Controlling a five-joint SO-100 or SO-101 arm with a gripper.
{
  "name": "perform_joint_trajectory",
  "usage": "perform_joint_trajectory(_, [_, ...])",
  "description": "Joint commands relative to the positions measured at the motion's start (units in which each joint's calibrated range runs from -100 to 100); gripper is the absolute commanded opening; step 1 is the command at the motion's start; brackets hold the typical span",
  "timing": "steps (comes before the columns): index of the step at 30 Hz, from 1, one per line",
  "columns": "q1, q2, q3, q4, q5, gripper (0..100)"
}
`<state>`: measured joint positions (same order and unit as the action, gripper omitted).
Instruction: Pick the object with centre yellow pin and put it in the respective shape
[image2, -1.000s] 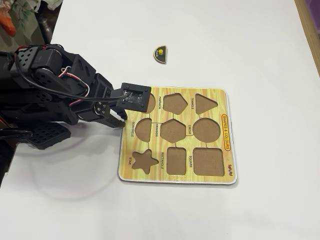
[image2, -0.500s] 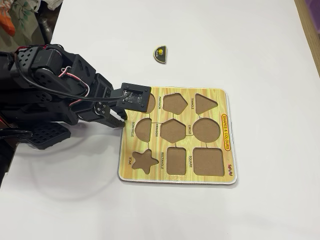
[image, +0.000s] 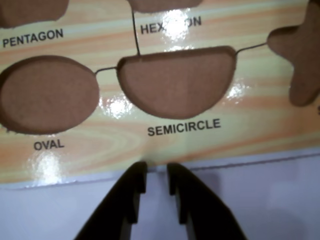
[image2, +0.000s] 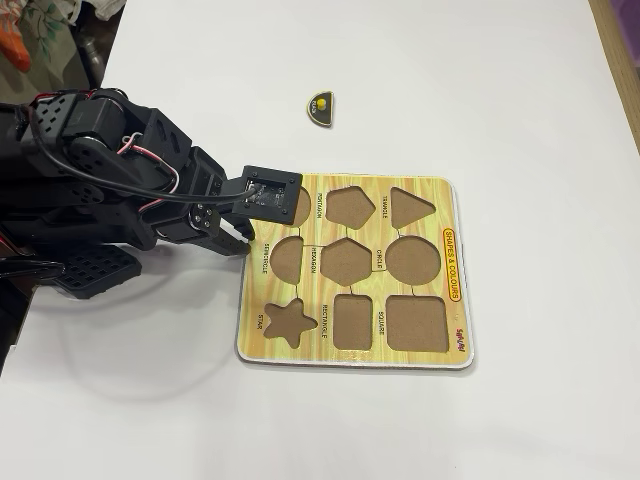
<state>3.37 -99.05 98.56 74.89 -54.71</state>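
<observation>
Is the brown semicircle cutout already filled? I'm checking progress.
No: in the wrist view the brown semicircle cutout is bare, and the black semicircular piece with yellow knob lies on the white table.

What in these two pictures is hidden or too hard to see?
- Oval cutout, fixed view: mostly covered by the wrist camera block.
- Black piece, fixed view: its print is too small to read.
- Star cutout, wrist view: cut off by the right edge.
</observation>
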Motion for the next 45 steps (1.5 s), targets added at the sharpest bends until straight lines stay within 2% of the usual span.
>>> perform_joint_trajectory(1, [0.44, 0.73, 0.36, 0.47, 0.26, 6])
perform_joint_trajectory(21, [0.05, 2.74, -0.72, 0.22, -0.31, 5])
perform_joint_trajectory(32, [-0.05, 29.68, -17.00, -8.77, -0.16, 5])
perform_joint_trajectory(40, [-0.63, 45.41, -37.50, -7.91, 0.26, 5])
perform_joint_trajectory(45, [-0.93, 49.68, -44.60, -7.82, 0.31, 5])
